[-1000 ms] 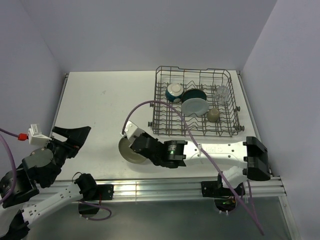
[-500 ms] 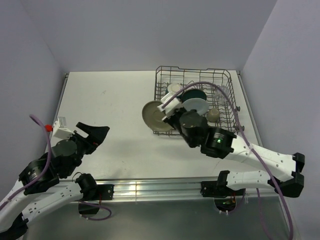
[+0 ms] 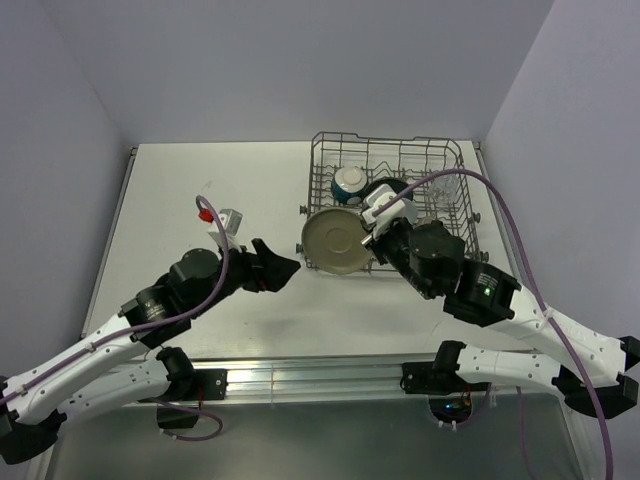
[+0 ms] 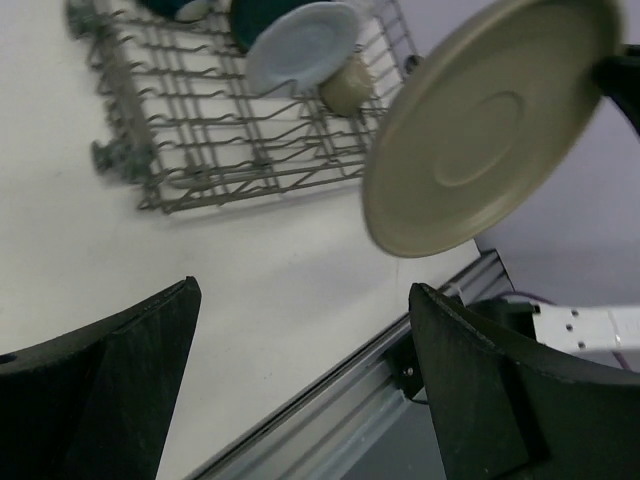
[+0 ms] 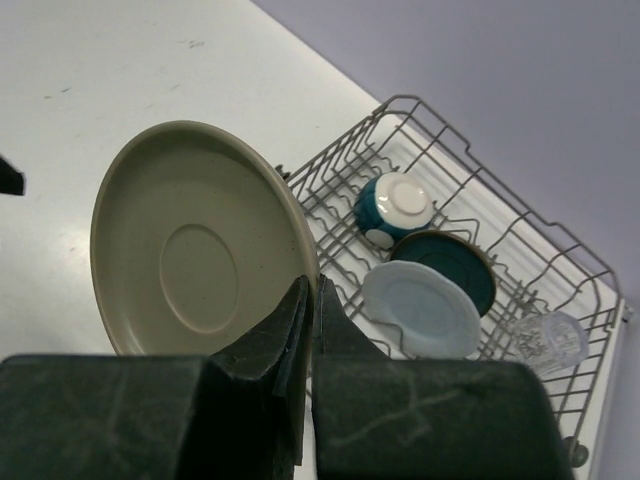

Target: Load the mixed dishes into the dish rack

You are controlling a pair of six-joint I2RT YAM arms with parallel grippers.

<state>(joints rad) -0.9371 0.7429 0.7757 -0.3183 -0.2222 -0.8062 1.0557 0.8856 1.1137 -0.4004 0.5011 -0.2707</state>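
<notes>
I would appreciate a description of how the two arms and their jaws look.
Both have white links, black cylindrical joints and a purple cable. The left arm carries a white block with a red tip; the right arm shows a green light. The jaws are matte black.

Top overhead; wrist views close, sharing dish rack [image 3: 400, 160].

The dish rack's [image 4: 230, 140] near rows of tines are largely hidden from above. Its far half is crowded: teal bowl [image 5: 393, 207] at left, dark teal plate [image 5: 460, 268] and pale blue plate [image 5: 420, 310] mid-rack, mug [image 4: 348, 85] and glass [image 5: 545, 340] rightward. The grey-beige plate [image 3: 338, 242], clamped in the right gripper [image 3: 378, 232], blocks the near-left corner, with the spread left gripper [image 3: 285, 270] just beside it. The counter's [image 3: 190, 190] left half lies open.
</notes>
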